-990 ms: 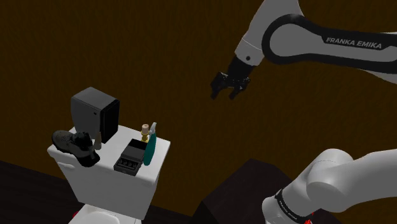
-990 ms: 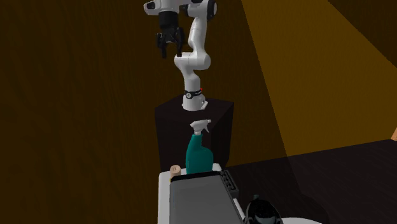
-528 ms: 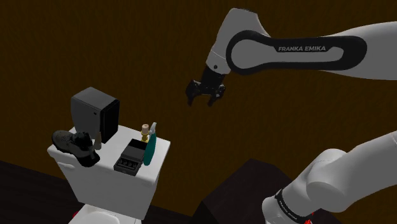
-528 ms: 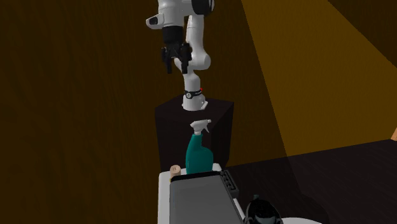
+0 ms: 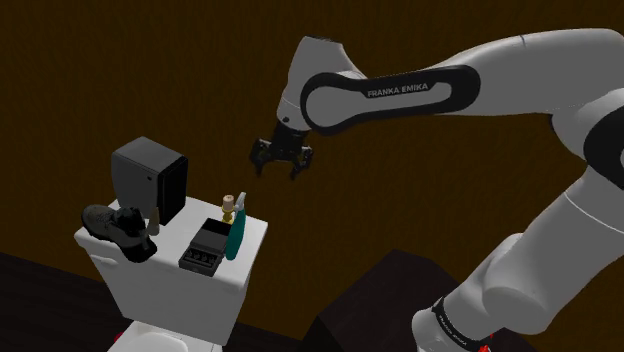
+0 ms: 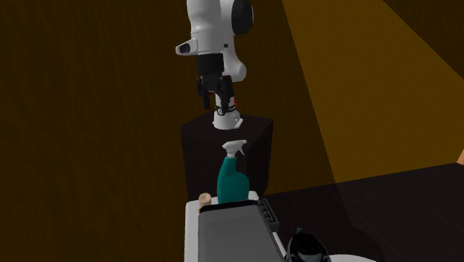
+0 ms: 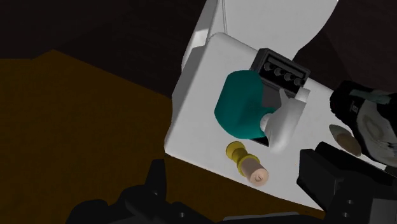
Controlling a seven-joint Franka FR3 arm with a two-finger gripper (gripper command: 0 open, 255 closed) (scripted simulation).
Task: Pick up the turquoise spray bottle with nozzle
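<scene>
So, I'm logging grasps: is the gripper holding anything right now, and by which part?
Nothing is held. The gripper hangs in the air with its jaws apart, clear of the bottle standing on the white tank.

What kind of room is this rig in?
Likely a bathroom: a white toilet tank holds a turquoise spray bottle, and the rounded white seat shows beyond it in the wrist view.

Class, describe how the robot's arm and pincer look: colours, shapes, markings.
The arm has rounded white links with black joint bands; one band bears white FRANKA EMIKA lettering. Near its base sits a dark ring with red marks. The pincer is all black, with two fingers.
</scene>
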